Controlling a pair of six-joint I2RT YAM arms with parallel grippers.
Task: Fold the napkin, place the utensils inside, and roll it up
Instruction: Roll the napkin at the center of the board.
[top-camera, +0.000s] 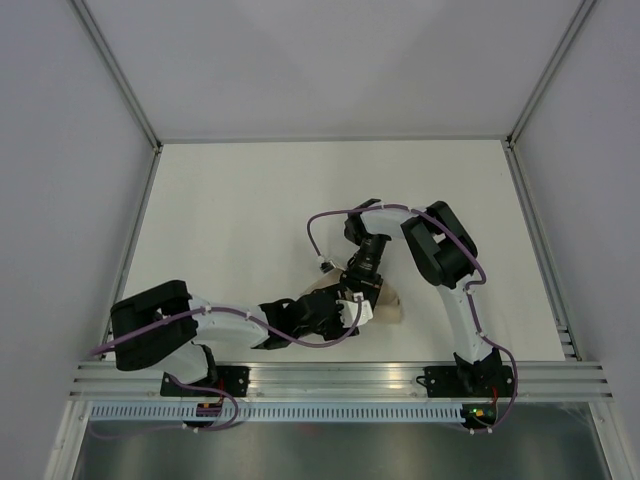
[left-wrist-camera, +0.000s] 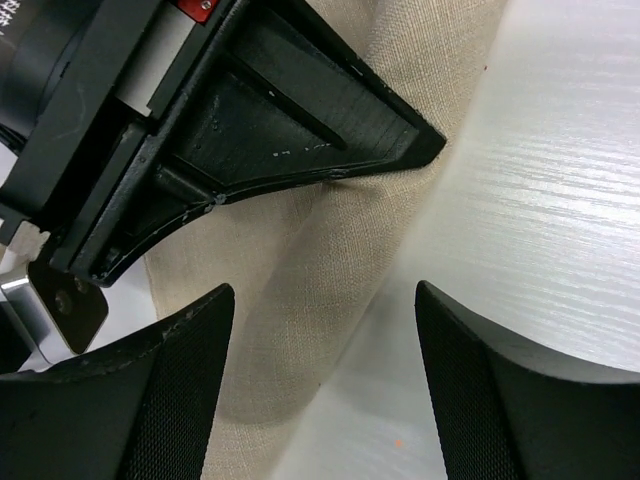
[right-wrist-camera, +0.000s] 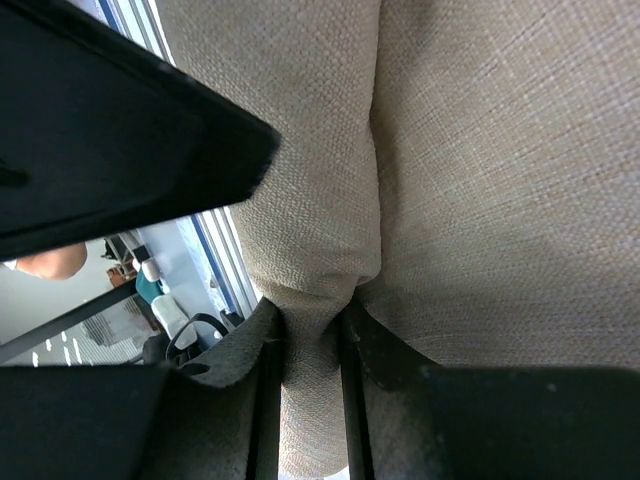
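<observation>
The beige napkin lies bunched in a small roll near the table's front middle, mostly hidden under both grippers. My right gripper is shut on a fold of the napkin, pinching the cloth between its fingers. My left gripper is open, its fingers spread on either side of the napkin's edge just above the table, close under the right gripper. The fork is hidden.
The white table has raised walls on three sides. An aluminium rail runs along the near edge by the arm bases. The two grippers crowd each other over the napkin.
</observation>
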